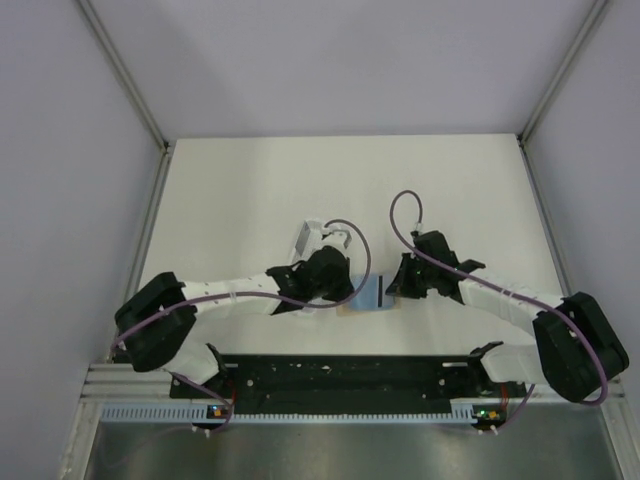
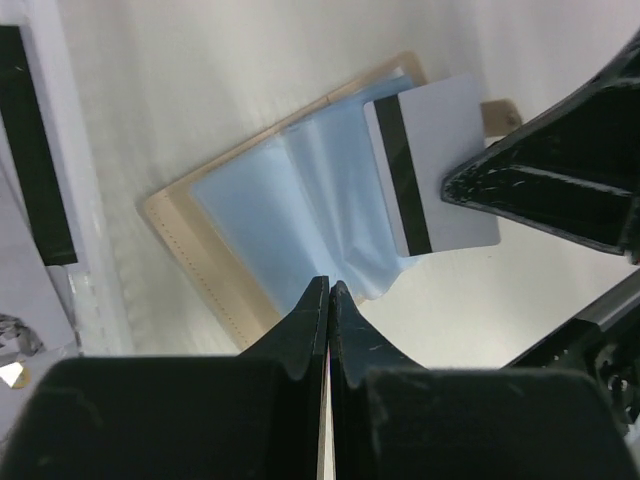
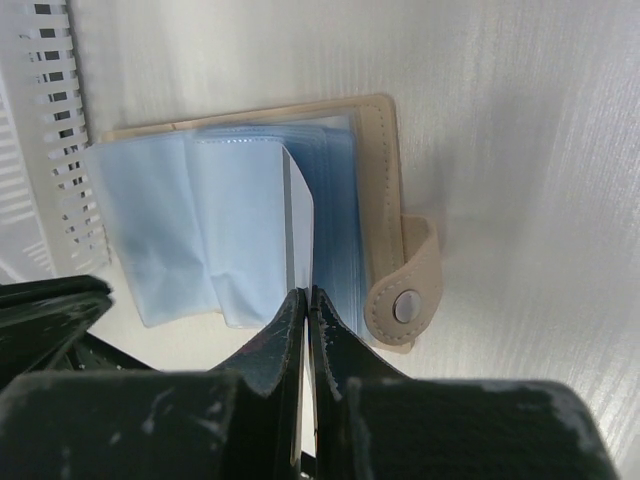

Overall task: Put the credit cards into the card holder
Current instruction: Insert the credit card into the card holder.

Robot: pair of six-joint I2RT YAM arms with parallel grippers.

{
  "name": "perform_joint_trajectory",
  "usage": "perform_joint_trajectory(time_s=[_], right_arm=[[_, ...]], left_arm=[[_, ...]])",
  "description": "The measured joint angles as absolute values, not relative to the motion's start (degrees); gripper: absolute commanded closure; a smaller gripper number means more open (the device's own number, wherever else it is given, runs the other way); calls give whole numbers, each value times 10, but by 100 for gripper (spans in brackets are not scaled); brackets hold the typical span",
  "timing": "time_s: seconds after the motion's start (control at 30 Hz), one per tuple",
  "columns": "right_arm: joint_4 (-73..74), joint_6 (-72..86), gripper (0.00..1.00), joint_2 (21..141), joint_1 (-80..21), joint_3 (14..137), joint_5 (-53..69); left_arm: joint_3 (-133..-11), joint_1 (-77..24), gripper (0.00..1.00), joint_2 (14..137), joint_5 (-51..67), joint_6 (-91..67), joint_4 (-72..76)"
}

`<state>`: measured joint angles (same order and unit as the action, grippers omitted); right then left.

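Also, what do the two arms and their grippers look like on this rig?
The left arm and right arm both have white rectangular links between bulky black joint housings. A thin purple cable loops along each to the wrist. The left gripper and right gripper each carry two matte black wedge-shaped fingers tapering to narrow tips, scuffed with pale scratches. No readable markings.
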<state>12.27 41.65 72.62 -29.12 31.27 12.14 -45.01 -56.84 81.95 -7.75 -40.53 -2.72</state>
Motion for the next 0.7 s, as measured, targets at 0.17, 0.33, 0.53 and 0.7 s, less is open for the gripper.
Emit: perform_joint_trajectory(time_s=[0.17,0.33,0.53,0.7], right_arm=[[138,415,100,723,-291,316,112],[187,403,100,696,-291,332,76],[265,372,100,632,-291,362,38],[252,359,100,613,-291,394,86]], left_arm=[[-456,-577,100,887,-74,-410,-13],[-456,-579,100,907,-84,-428,-11],[-453,-578,100,932,-84,-443,-1],[-452,-578,100,932,-84,-449,2]])
